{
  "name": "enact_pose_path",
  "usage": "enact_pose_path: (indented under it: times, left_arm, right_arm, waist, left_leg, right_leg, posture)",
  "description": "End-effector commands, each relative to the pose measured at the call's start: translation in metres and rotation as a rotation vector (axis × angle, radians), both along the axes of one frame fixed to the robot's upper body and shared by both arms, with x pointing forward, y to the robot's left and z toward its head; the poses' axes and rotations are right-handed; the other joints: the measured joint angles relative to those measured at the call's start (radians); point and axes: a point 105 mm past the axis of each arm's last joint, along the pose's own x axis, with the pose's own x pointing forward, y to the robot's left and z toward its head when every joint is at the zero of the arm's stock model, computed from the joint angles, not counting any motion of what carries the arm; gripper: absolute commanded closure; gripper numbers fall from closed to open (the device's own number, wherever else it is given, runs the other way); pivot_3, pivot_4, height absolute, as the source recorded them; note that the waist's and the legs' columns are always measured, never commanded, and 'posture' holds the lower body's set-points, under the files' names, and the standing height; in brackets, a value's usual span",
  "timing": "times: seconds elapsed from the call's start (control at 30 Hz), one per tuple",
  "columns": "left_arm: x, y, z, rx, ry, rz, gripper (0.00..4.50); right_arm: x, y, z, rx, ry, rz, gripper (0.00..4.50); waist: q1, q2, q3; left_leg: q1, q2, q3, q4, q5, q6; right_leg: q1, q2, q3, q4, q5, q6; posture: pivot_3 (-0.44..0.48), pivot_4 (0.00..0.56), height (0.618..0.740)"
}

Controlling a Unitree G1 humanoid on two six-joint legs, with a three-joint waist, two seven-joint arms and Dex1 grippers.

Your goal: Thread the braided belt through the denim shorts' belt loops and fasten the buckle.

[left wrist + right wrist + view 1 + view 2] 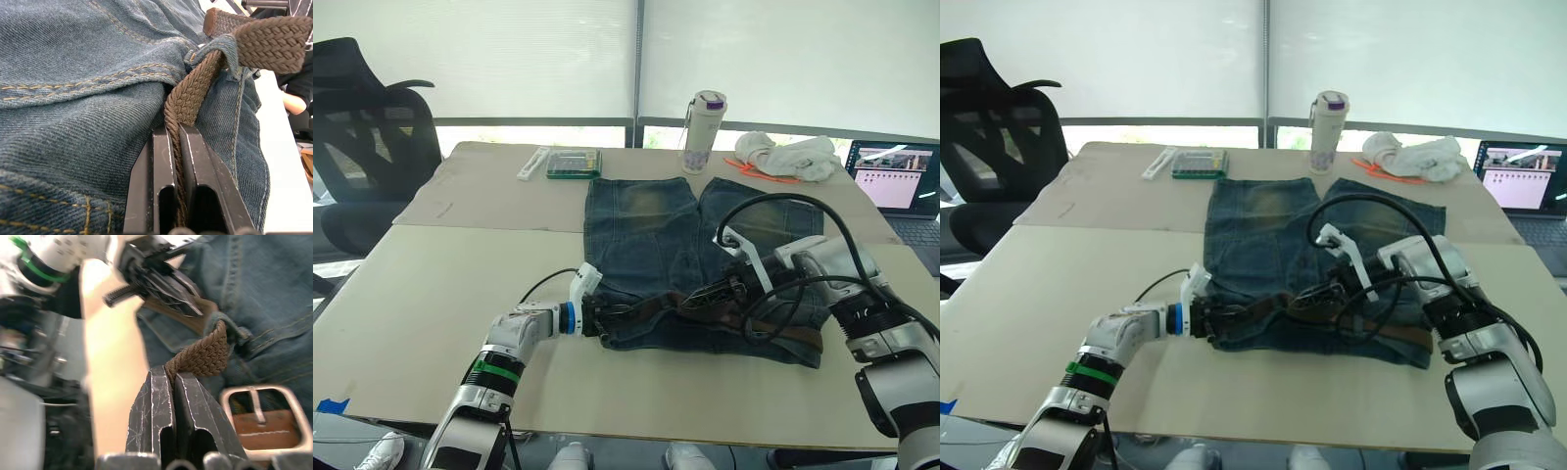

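Observation:
The denim shorts lie flat on the table, waistband toward me. The braided belt runs along that waistband. At the waistband's left end my left gripper is shut on the brown strap, which passes under a belt loop just beyond the fingers. Near the waistband's middle my right gripper is shut on a bent stretch of the belt. The silver buckle lies on the denim right beside its fingers. The left gripper shows close by in the right wrist view.
A white bottle, a white cloth bundle and a green box stand beyond the shorts. A laptop sits at the right edge, an office chair at the far left. My right arm's black cables arch over the shorts.

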Motion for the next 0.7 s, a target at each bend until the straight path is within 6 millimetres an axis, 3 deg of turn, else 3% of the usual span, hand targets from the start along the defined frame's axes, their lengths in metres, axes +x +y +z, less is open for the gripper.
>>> enact_pose_path:
  times: [0.03, 0.13, 0.27, 0.4, 0.53, 0.63, 0.7]
  left_arm:
    - [-0.001, 0.010, -0.020, 0.079, 0.043, 0.052, 4.50]
    - [-0.001, 0.011, -0.021, 0.081, 0.044, 0.055, 4.50]
    - [-0.003, 0.011, -0.023, 0.084, 0.047, 0.055, 4.50]
    - [-0.003, 0.010, -0.022, 0.080, 0.048, 0.055, 4.50]
    - [-0.003, 0.010, -0.023, 0.084, 0.048, 0.056, 4.50]
    - [-0.003, 0.010, -0.023, 0.086, 0.050, 0.055, 4.50]
    - [-0.004, 0.010, -0.024, 0.086, 0.051, 0.055, 4.50]
  right_arm:
    - [-0.020, -0.011, 0.014, 0.118, 0.026, 0.114, 4.49]
    - [-0.026, -0.017, 0.012, 0.122, 0.042, 0.132, 4.49]
    - [-0.006, -0.026, -0.008, 0.011, 0.010, 0.047, 4.49]
    - [0.019, -0.040, -0.032, -0.171, -0.147, -0.014, 4.49]
    - [0.040, -0.037, -0.030, -0.183, -0.258, -0.080, 4.49]
    - [0.058, -0.041, -0.030, -0.264, -0.433, -0.099, 4.49]
    - [0.060, -0.038, -0.028, -0.249, -0.468, -0.087, 4.49]
  waist:
    - [0.002, 0.000, 0.000]
    - [0.000, 0.000, 0.000]
    - [-0.004, 0.000, 0.000]
    - [-0.003, 0.000, 0.000]
    - [-0.007, 0.000, 0.000]
    - [-0.006, 0.000, 0.000]
    - [-0.006, 0.000, 0.000]
  left_leg:
    - [0.000, 0.000, 0.000, 0.000, 0.000, 0.000]
    - [-0.001, 0.000, 0.000, 0.000, 0.000, 0.000]
    - [0.000, 0.000, 0.000, 0.000, 0.000, 0.000]
    - [0.000, 0.000, 0.000, 0.000, 0.000, 0.000]
    - [0.001, 0.000, 0.000, 0.000, 0.000, 0.000]
    - [0.002, 0.000, 0.000, 0.000, 0.000, 0.000]
    - [0.002, 0.000, 0.000, 0.000, 0.000, 0.000]
  right_leg:
    - [0.000, 0.000, 0.000, 0.000, 0.000, 0.000]
    - [0.000, 0.000, 0.000, -0.001, 0.000, 0.000]
    - [0.000, 0.000, 0.000, -0.001, -0.002, 0.003]
    - [0.000, 0.000, 0.000, -0.001, -0.003, 0.005]
    - [0.000, 0.000, 0.000, 0.000, -0.002, 0.004]
    - [0.001, 0.000, 0.000, 0.000, -0.002, 0.004]
    - [0.001, 0.000, 0.000, 0.000, -0.002, 0.004]
  posture:
    - [0.000, 0.150, 0.737]
    - [0.000, 0.150, 0.737]
    - [0.000, 0.150, 0.737]
    - [0.000, 0.150, 0.737]
    - [0.000, 0.150, 0.737]
    - [0.000, 0.150, 0.737]
    - [0.000, 0.150, 0.737]
